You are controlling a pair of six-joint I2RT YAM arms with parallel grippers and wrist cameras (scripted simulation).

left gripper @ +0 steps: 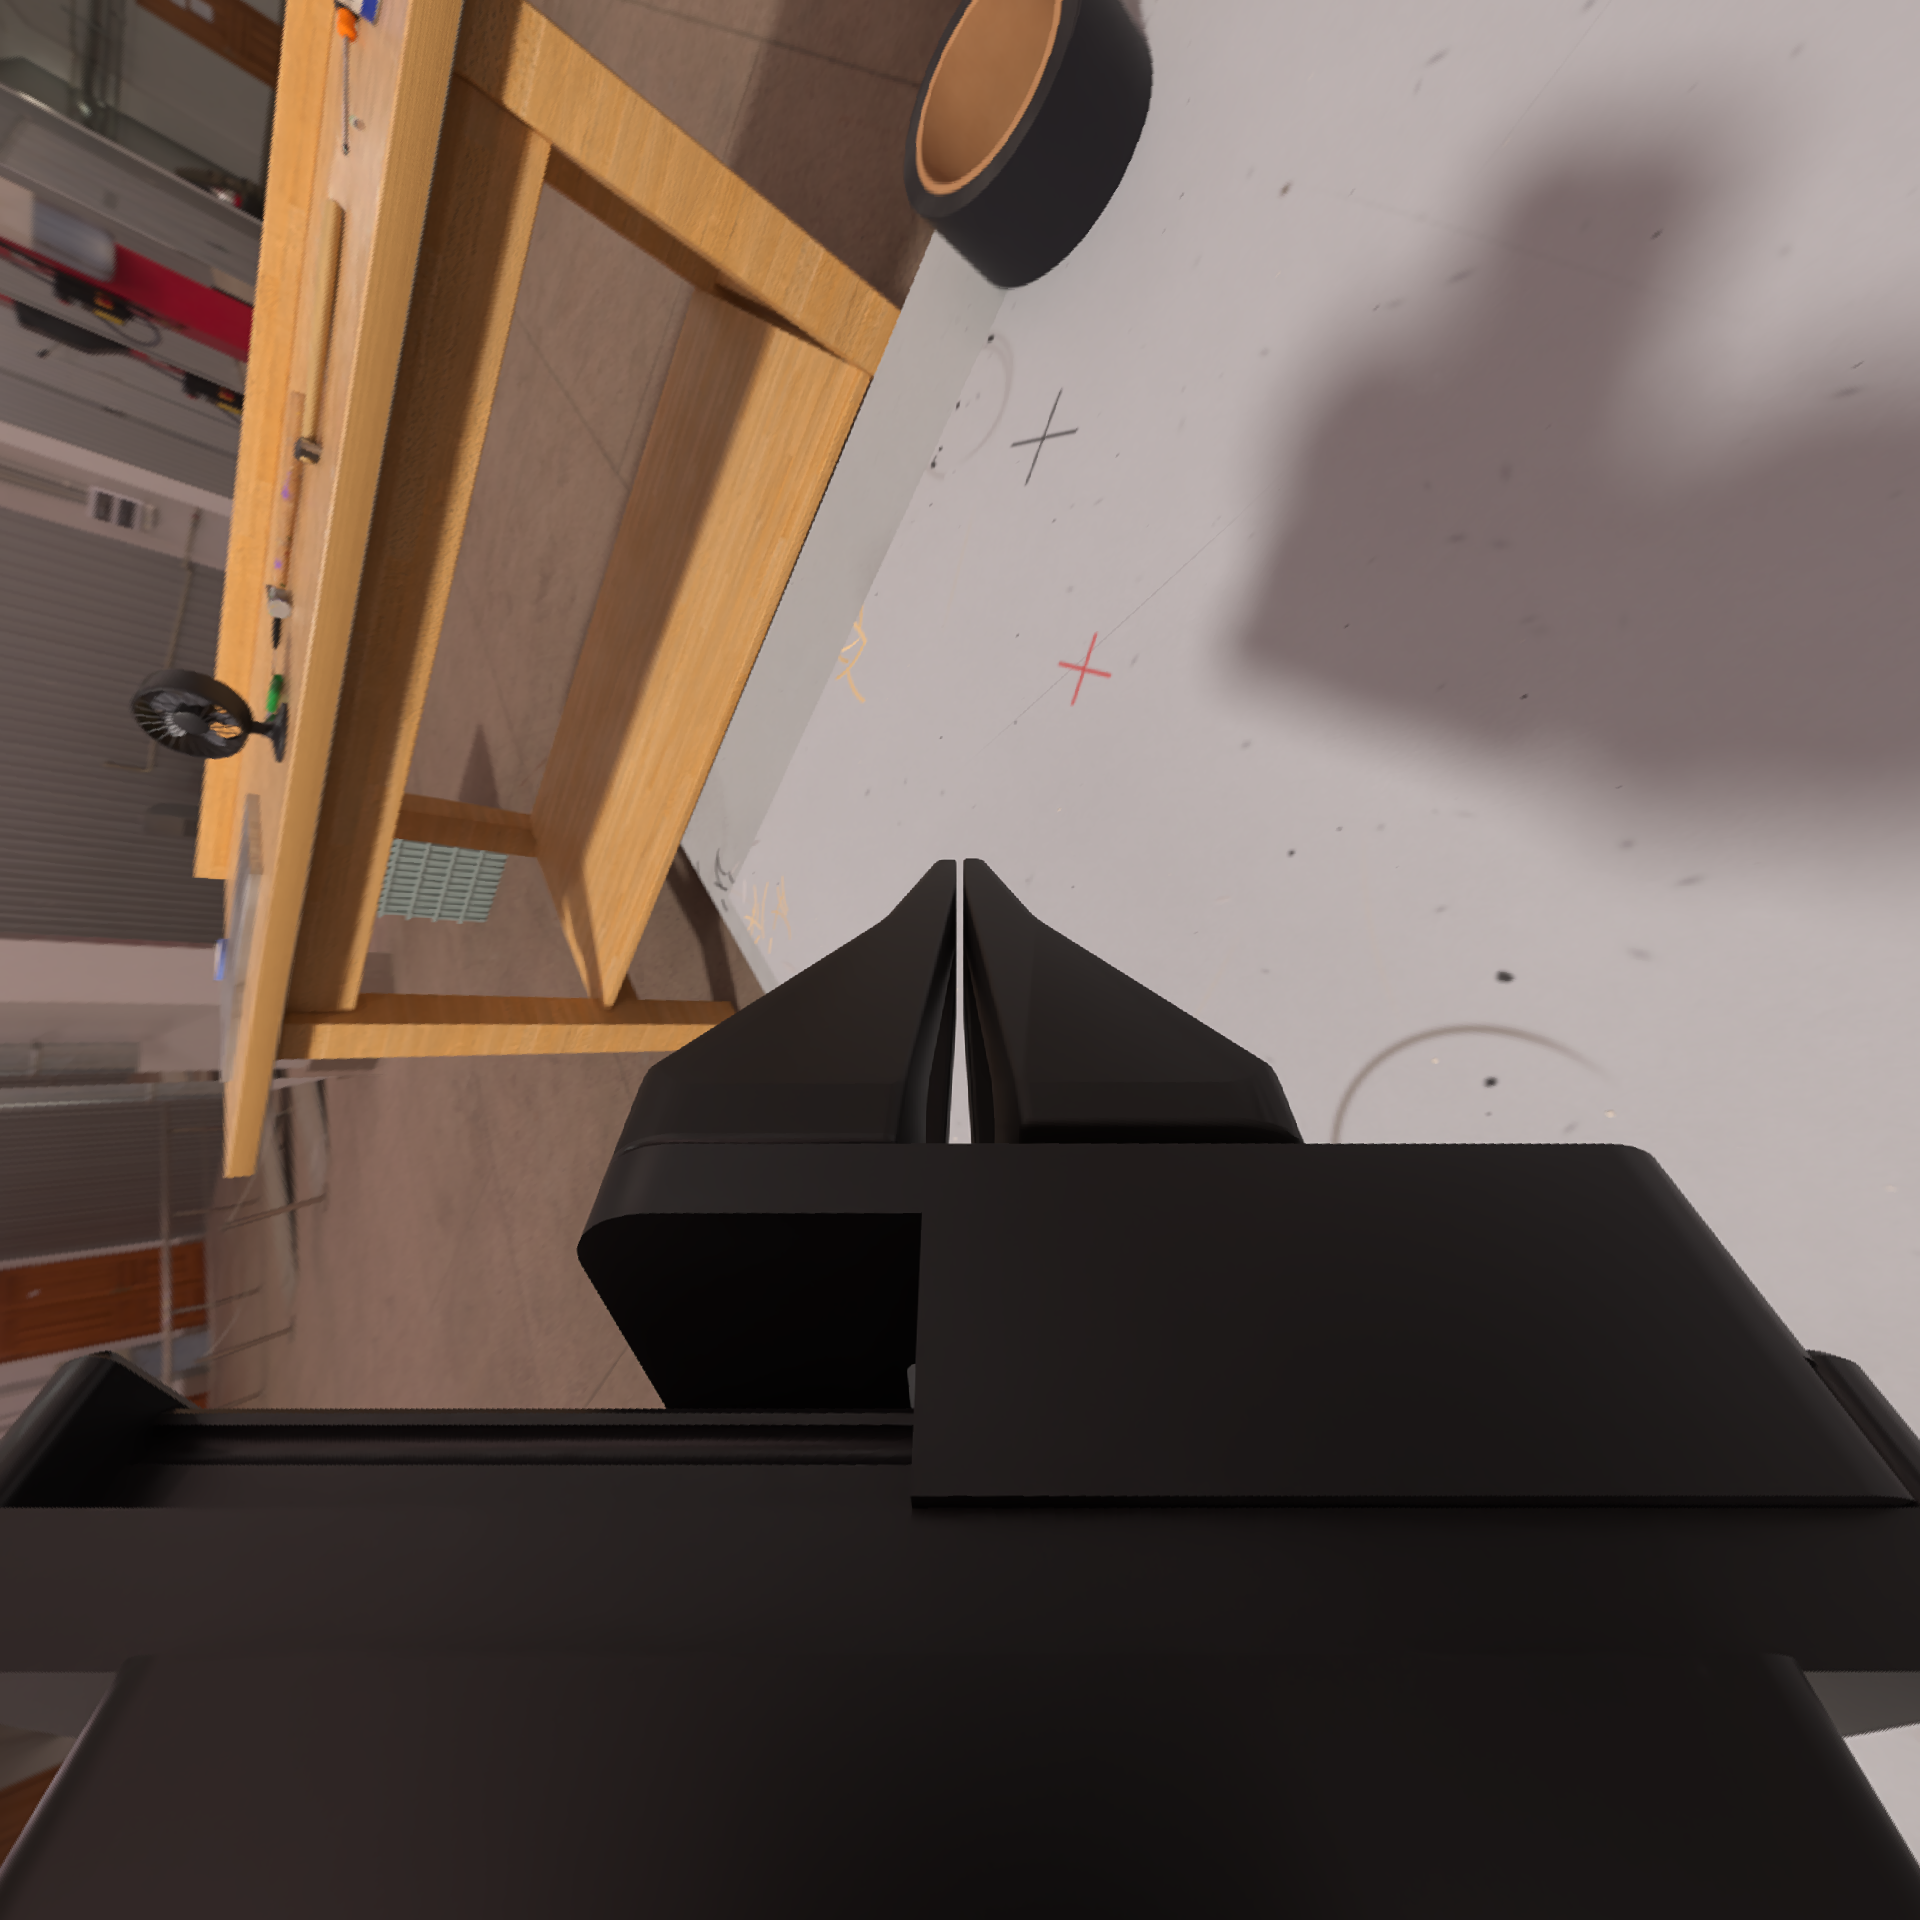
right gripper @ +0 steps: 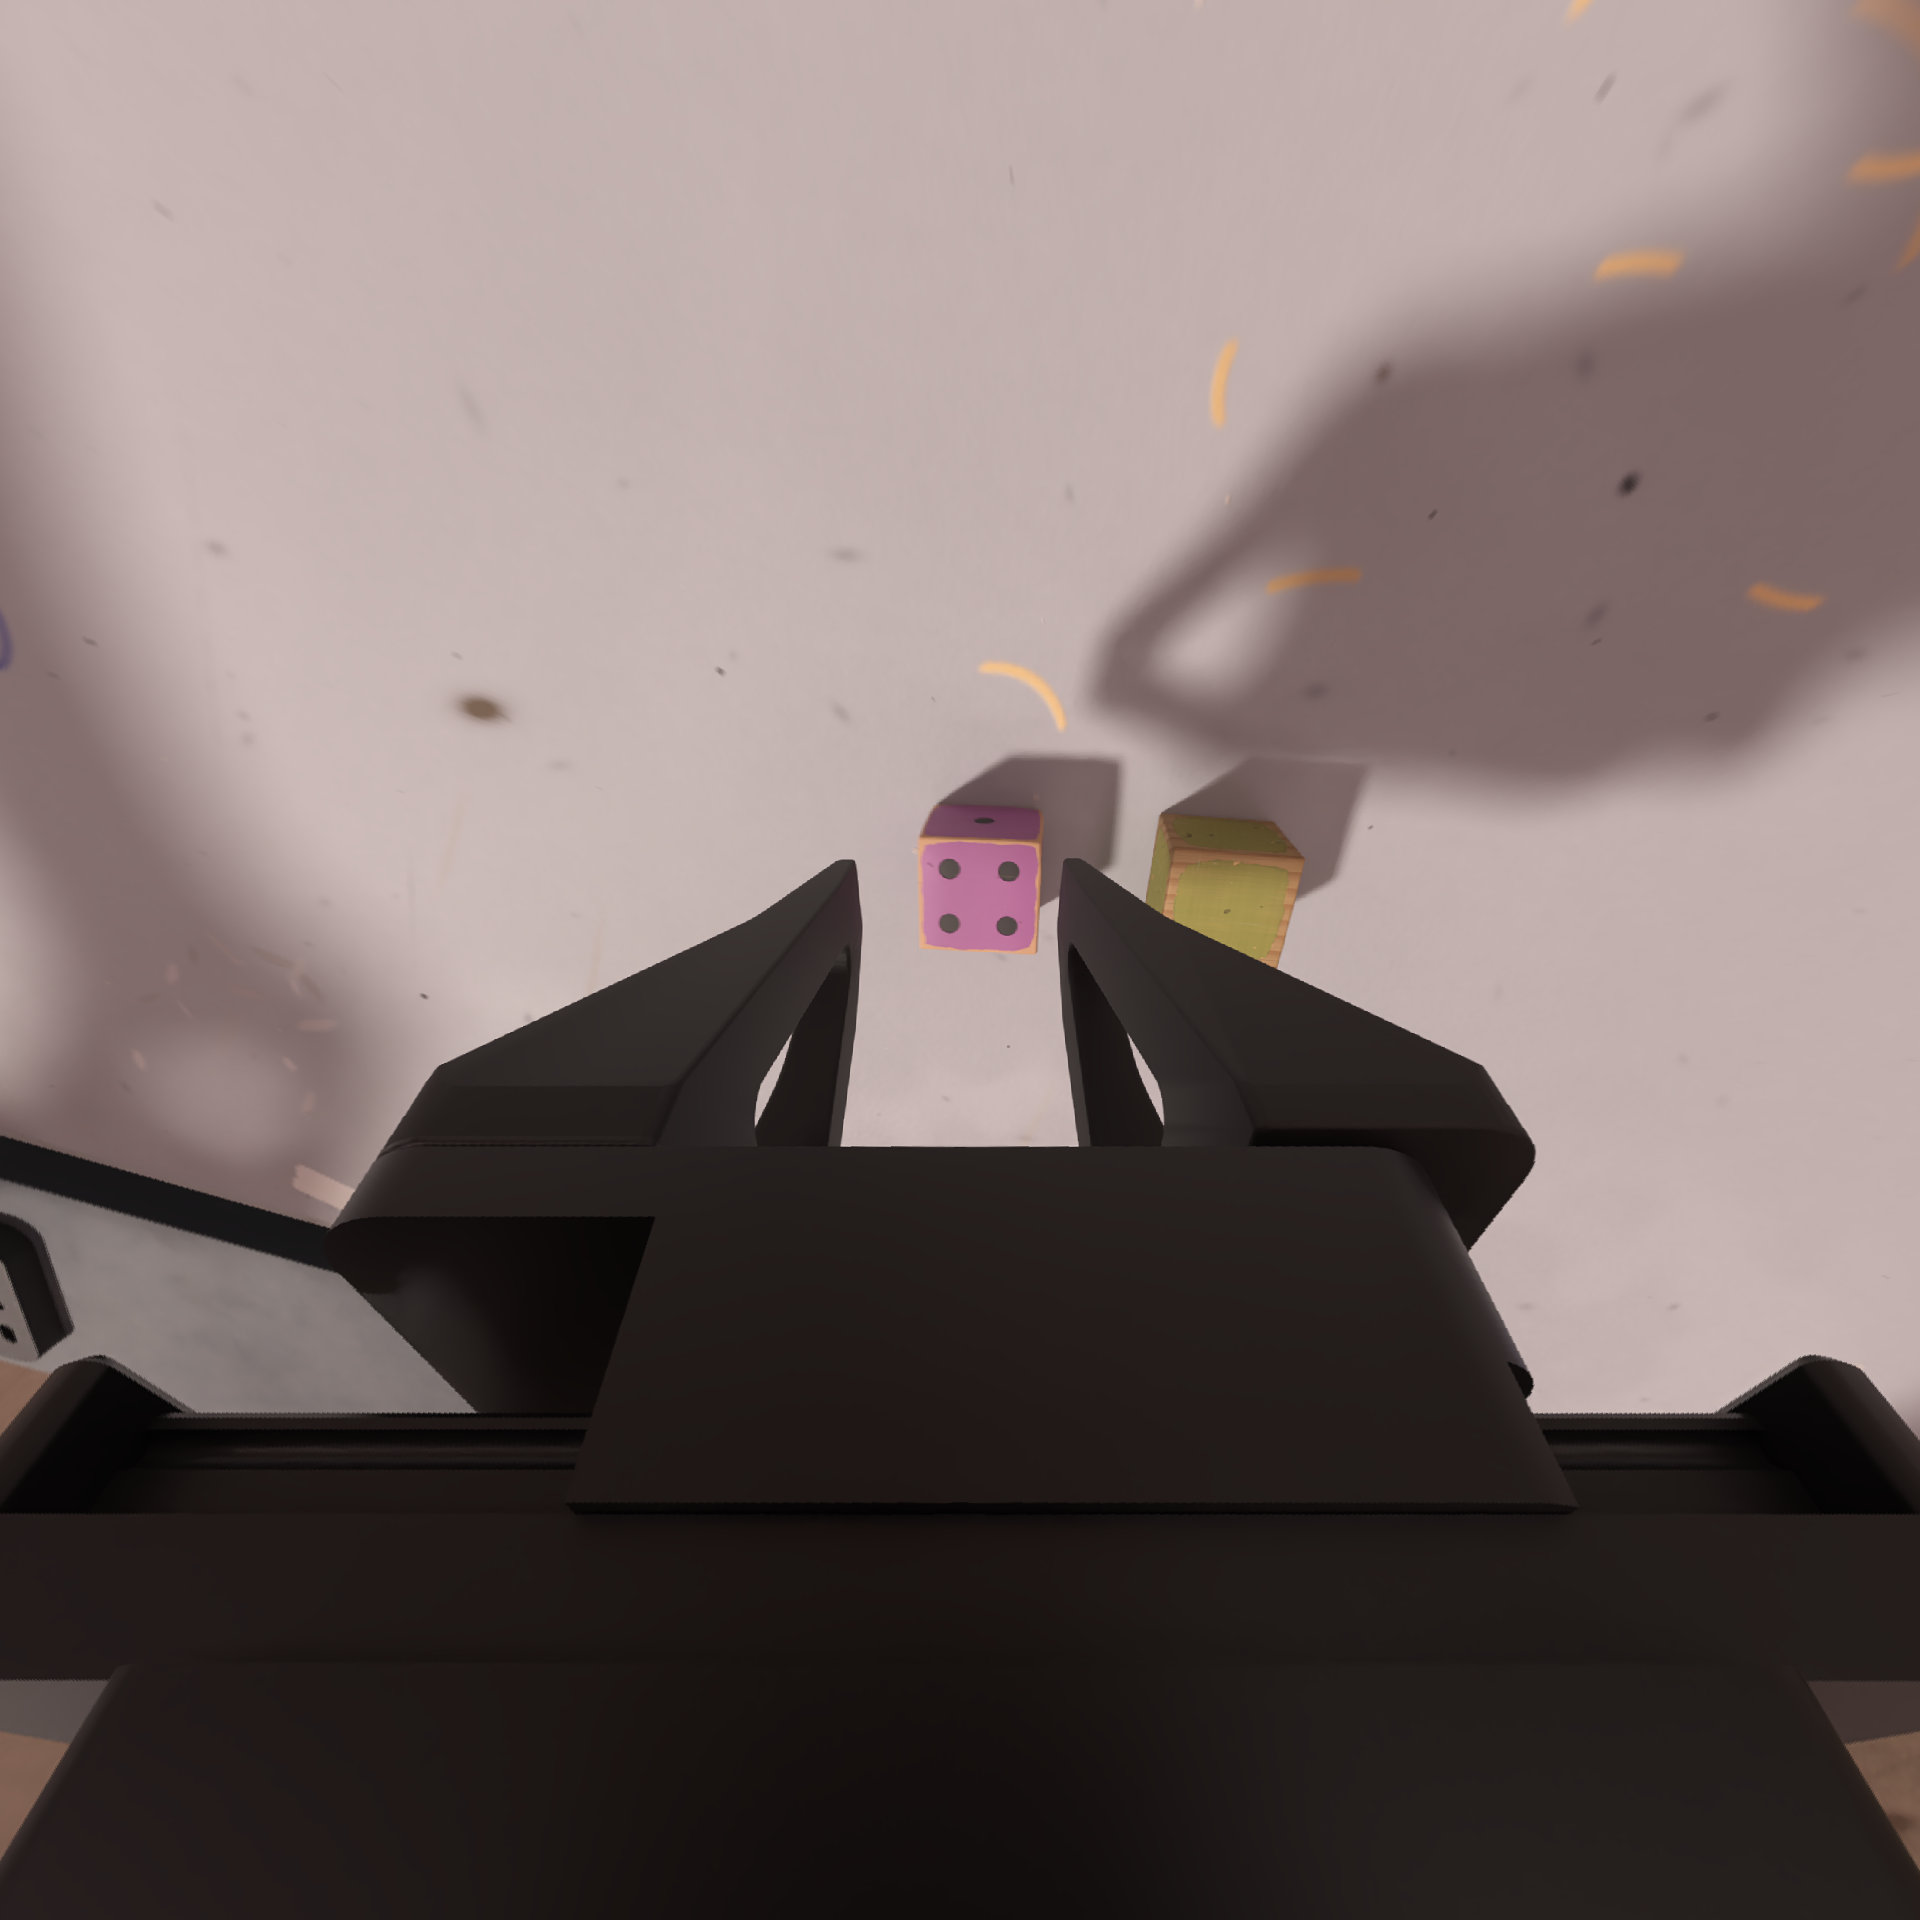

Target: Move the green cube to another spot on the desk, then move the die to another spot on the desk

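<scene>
In the right wrist view a pink die (right gripper: 979, 879) with black pips sits on the pale desk (right gripper: 623, 416). A green cube (right gripper: 1226, 883) with worn wooden edges sits just to its right, a small gap apart. My right gripper (right gripper: 958, 871) is open and empty, above the desk, its fingertips either side of the die in the picture. The right finger (right gripper: 1122, 935) hides the cube's lower left corner. In the left wrist view my left gripper (left gripper: 958, 868) is shut and empty over bare desk; neither cube nor die shows there.
A roll of black tape (left gripper: 1029, 114) stands near the desk's edge (left gripper: 831, 582) in the left wrist view, with a wooden workbench (left gripper: 416, 520) beyond it. A grey flat device (right gripper: 187, 1309) lies at the lower left in the right wrist view. Arm shadows fall across the desk.
</scene>
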